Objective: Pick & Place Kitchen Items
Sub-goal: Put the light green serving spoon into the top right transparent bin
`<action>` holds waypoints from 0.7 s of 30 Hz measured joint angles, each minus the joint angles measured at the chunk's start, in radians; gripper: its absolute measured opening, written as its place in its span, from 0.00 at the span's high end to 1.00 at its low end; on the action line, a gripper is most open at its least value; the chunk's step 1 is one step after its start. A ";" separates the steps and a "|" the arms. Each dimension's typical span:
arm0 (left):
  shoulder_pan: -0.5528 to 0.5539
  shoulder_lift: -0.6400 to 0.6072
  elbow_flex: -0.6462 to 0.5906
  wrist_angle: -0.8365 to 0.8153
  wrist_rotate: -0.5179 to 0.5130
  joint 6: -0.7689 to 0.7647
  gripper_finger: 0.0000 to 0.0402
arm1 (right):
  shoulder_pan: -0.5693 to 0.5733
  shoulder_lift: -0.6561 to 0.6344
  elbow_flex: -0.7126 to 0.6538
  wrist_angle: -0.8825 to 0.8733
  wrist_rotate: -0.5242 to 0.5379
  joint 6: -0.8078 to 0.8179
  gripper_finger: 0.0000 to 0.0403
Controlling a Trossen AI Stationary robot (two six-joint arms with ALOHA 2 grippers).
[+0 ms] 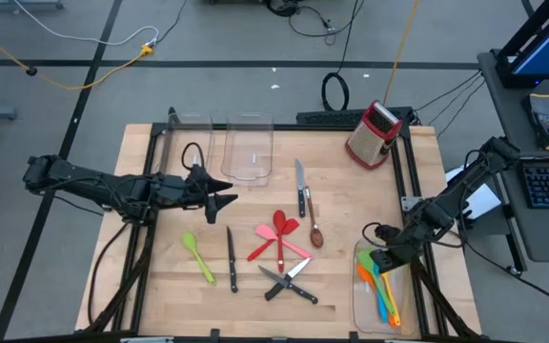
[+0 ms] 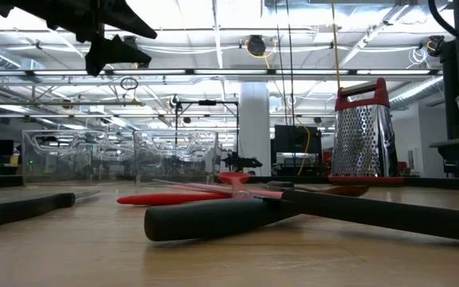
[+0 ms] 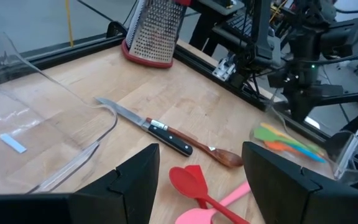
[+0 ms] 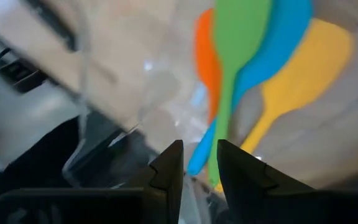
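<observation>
Crossed knives (image 2: pixel 237 217) lie closest to the low camera, their black handles overlapping on the table (image 1: pixel 160 286) at its near middle.

We record the rest from left to right.

- The left arm reaches in from the left edge. The left gripper (image 1: pixel 231 199) hangs above the table with its fingers spread wide and nothing between them. It is near the two clear bins (image 1: pixel 249 152) at the far side, both of which hold no utensils.
- A green spoon (image 1: pixel 198 257) lies flat on the wood at near left, apart from everything else.
- Just right of it lies a single knife (image 1: pixel 231 259), parallel to the table's sides.
- In the middle, a red spoon (image 1: pixel 287 227), a red spatula (image 1: pixel 263 248) and a pink spatula (image 1: pixel 273 235) lie overlapping in a loose cross.
- Beyond them is another black-handled knife (image 1: pixel 300 189), blade pointing to the far edge.
- A brown spoon (image 1: pixel 315 232) lies just beside that knife's handle; we cannot tell whether the two touch.
- A red grater (image 1: pixel 374 133) stands upright at the far right corner.
- The right bin (image 1: pixel 362 305) sits at near right. In it lie an orange spatula (image 4: pixel 205 50), a second green spoon (image 4: pixel 241 37), a blue spoon (image 4: pixel 284 43) and a yellow spoon (image 4: pixel 303 81), fanned together.
- The right gripper (image 4: pixel 200 146) is over that bin's far end. Its fingers stand a little apart, and the gap is wider than the green handle's tip seen in it. We find nothing clamped.
</observation>
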 joint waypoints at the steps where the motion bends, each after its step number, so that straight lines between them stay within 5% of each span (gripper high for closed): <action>1: 0.000 0.000 0.000 0.004 0.000 0.000 0.42 | 0.000 -0.004 0.000 0.022 0.000 -0.012 0.78; 14: 0.000 0.000 0.000 0.006 0.002 0.016 0.42 | 0.028 -0.157 0.000 0.188 0.000 -0.003 0.99; 21: 0.000 0.000 0.000 0.004 0.030 0.036 0.42 | 0.046 -0.225 0.000 0.232 0.033 0.010 1.00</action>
